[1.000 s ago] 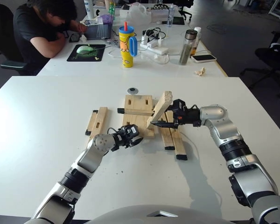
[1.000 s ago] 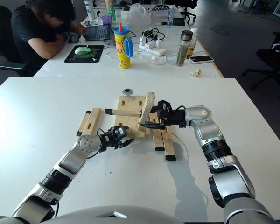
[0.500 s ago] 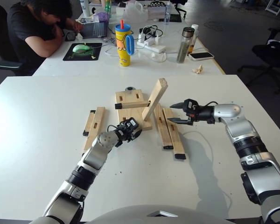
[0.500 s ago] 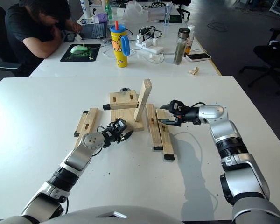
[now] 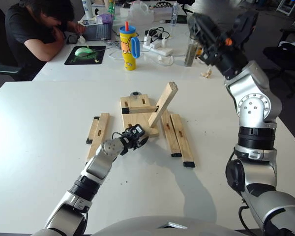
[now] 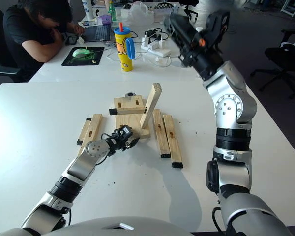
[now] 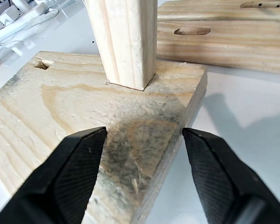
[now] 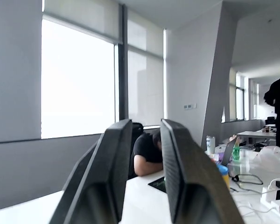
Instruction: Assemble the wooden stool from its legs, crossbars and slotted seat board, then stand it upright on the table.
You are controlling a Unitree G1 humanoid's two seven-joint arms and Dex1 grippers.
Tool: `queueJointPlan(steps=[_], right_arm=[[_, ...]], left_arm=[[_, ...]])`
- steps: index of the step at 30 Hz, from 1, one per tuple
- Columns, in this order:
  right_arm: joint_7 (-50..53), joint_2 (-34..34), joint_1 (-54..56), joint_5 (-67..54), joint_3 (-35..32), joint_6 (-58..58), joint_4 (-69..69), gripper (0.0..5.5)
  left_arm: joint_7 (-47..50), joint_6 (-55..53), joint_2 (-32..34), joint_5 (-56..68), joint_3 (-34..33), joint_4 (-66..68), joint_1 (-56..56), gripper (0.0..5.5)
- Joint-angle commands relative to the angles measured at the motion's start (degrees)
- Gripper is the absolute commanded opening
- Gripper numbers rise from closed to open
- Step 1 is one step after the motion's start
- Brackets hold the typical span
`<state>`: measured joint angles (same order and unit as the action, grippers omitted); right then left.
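— Where do my grippers stand?

— Your left gripper (image 7: 144, 140) is down at the near corner of the seat board (image 5: 137, 123), its fingers (image 7: 79, 158) spread wide to either side of that corner and closed on nothing. Your right gripper (image 8: 145, 123) is raised high above the table (image 5: 39, 147), well apart from the wood, its fingers a narrow gap apart and empty.

— And the parts?

— The seat board lies flat near the middle of the table. One leg (image 5: 163, 105) stands in a slot at that near corner, tilted towards your right. A crossbar (image 5: 137, 109) is fitted into that leg and sticks out above the board. The loose legs (image 5: 176, 135) lie flat on the table, a pair just right of the board and another to its left beside a shorter crossbar.

— How will the wood behave?

— It looks like pale softwood, so you can expect it to be light and stiff, with a rough grain that should not slip under the pads. The lean suggests the joint is loose (a nudge might tip the leg out).

— Where do I take hold?

— You should pinch the board across its thickness at that corner to pin it down. Take the leg low, just above the slot, on its flat faces, so you can straighten it without levering against the board.
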<state>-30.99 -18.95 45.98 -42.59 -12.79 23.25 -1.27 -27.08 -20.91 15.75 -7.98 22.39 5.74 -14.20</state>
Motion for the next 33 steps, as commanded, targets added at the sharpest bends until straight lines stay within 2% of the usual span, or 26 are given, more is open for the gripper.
queueJointPlan(steps=[1,5,7,9,12,14,15,17,19,21,23,27,33], right_arm=[[7.27,4.84,1.02,-1.95,-0.15,2.66,3.13,0.44],[13.32,7.34,-14.85,10.60,17.59,13.74,-2.92,0.03],[14.68,7.23,-21.34,13.90,21.47,15.14,-4.40,0.03],[14.69,7.75,-20.83,13.60,19.67,12.75,-1.39,0.03],[15.88,8.06,-11.00,5.70,7.05,7.59,4.50,0.03],[20.27,4.12,-5.69,5.42,-0.77,6.23,3.56,0.03],[21.54,1.10,-5.67,7.64,-2.23,6.73,2.29,0.03],[23.67,-3.11,-10.06,13.72,-0.34,10.36,-0.30,0.03],[24.31,-4.98,-18.59,18.22,5.46,16.10,1.52,0.03],[21.07,-2.92,-28.76,14.55,9.82,20.48,9.34,0.03],[22.14,-0.05,-34.90,12.98,13.88,24.64,16.11,0.34],[27.15,4.47,-37.56,13.91,16.71,31.86,21.51,0.98],[30.01,6.29,-38.14,16.15,18.89,38.11,23.72,1.98]], left_arm=[[0.05,-9.32,4.88,-2.72,0.10,10.50,7.01,3.03],[0.35,-9.28,4.32,-2.58,0.07,11.14,6.43,3.03],[0.08,-9.12,4.07,-2.60,0.37,11.64,5.66,3.03],[0.00,-9.25,4.19,-2.41,0.22,11.35,5.87,3.03],[0.02,-9.45,4.42,-2.18,0.04,10.72,6.77,3.03],[0.15,-9.76,4.61,-1.96,-0.30,9.98,7.56,3.03],[0.24,-9.93,4.70,-1.85,-0.46,9.47,8.04,3.03],[0.34,-10.47,4.88,-1.63,-0.75,7.98,9.25,3.03],[0.25,-10.75,5.04,-1.58,-0.76,6.71,10.15,3.03],[-0.07,-10.94,5.28,-1.60,-0.52,5.38,10.60,3.03],[-0.68,-10.71,5.82,-1.69,-0.14,4.41,10.86,3.03],[-2.87,-9.20,7.21,-1.60,1.44,2.93,10.89,3.03],[-4.12,-10.75,7.87,-0.91,2.50,-0.78,11.03,3.03]])
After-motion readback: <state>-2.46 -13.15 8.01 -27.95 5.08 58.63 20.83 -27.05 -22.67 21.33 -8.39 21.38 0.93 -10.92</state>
